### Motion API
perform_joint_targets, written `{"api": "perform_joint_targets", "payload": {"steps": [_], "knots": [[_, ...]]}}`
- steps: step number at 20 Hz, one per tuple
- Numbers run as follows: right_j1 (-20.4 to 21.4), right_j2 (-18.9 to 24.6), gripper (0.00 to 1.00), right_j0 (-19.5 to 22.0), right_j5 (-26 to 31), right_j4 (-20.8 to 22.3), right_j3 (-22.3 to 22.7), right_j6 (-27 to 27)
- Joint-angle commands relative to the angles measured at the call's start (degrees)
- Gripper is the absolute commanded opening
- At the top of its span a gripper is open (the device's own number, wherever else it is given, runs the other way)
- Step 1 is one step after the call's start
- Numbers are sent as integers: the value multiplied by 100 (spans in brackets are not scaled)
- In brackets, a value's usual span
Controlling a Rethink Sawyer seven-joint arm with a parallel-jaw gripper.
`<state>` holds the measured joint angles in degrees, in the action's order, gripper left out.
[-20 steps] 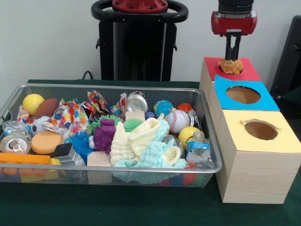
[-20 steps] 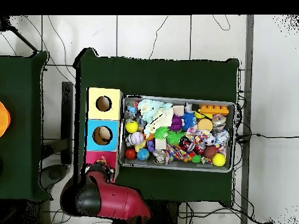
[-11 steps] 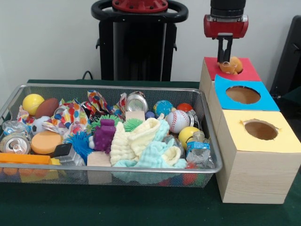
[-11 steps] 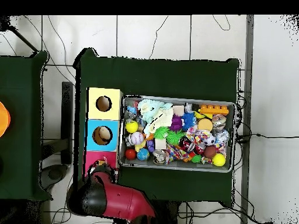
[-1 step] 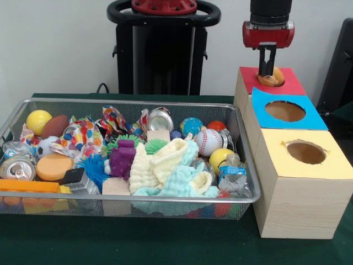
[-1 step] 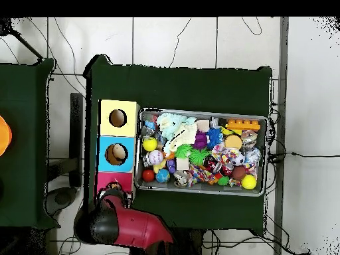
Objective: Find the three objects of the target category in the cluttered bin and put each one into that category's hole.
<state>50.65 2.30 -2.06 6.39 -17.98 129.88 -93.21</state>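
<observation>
An orange rounded object (image 5: pixel 276 77) sits in the mouth of the hole in the red-topped box (image 5: pixel 294 86), partly above its rim. My gripper (image 5: pixel 267 72) hangs straight down over the object's left part, its tip at the object's top. Its red wrist (image 5: pixel 268 34) is above it. In the overhead view the red and black arm (image 6: pixel 126 226) covers the gripper and part of the red box (image 6: pixel 106 179). The wire bin (image 5: pixel 127 101) holds a baseball (image 5: pixel 208 142), a yellow ball (image 5: pixel 38 121), a brown football (image 5: pixel 55 126), cans (image 5: pixel 160 118) and cloths (image 5: pixel 171 165).
Nearer the camera stand a blue-topped box (image 5: pixel 315 118) and a yellow-topped box (image 5: pixel 331 165), each with a round hole. The bin (image 6: pixel 202 111) lies beside all three boxes on the green cloth. A purple toy (image 5: pixel 122 159) and a small bottle (image 5: pixel 231 174) lie among the clutter.
The gripper shifted slightly left over the orange object, then slightly back right and down. The object stayed in the hole's mouth, nudged slightly right.
</observation>
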Motion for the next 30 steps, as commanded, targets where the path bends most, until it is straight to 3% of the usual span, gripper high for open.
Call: {"api": "perform_joint_targets", "payload": {"steps": [1,6,12,21,24,30], "knots": [[-378,617,0,87,-562,-98,147,-1528],[-950,861,0,142,-1393,23,129,-1808],[-1362,902,0,164,-1874,132,21,-1790],[-1510,524,0,-139,-1406,-69,-151,-1457],[-1696,502,0,-111,-1410,-20,-218,-1373],[-1623,464,0,-87,-1186,-27,-239,-1278]]}}
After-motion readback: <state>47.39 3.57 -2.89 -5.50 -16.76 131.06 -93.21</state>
